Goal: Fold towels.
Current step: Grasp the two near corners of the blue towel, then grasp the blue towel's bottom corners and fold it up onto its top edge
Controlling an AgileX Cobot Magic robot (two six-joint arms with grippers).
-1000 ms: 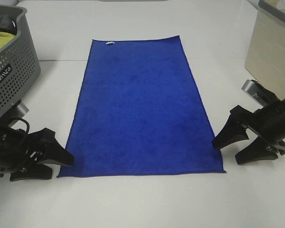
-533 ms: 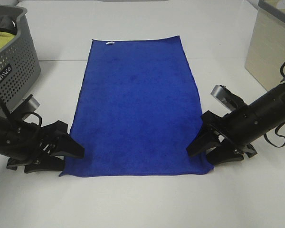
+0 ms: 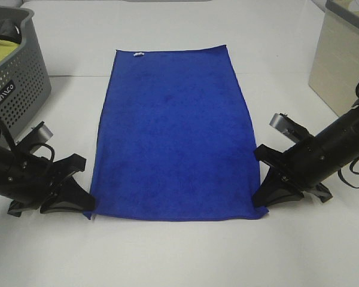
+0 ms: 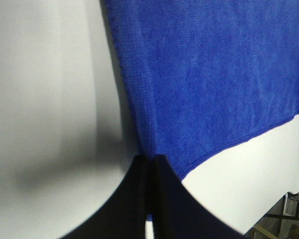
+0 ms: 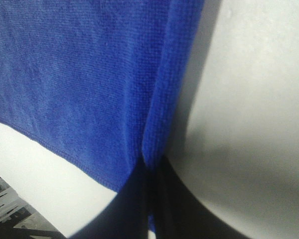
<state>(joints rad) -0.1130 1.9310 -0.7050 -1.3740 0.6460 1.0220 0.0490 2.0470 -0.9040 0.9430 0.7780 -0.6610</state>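
Note:
A royal-blue plush towel lies flat lengthwise on the white table, with a small white tag at its far short edge. My left gripper is shut on the towel's near left corner; the left wrist view shows the black fingers pinched on the blue hem. My right gripper is shut on the near right corner; the right wrist view shows the towel edge bunched up between the closed black fingers. Both corners stay low at the table.
A grey perforated basket holding a yellow-green cloth stands at the far left. A beige box stands at the far right. The table's white surface runs along the front.
Both grippers moved in from beside the towel to its near corners and closed on them. The near right edge has been pulled slightly inward.

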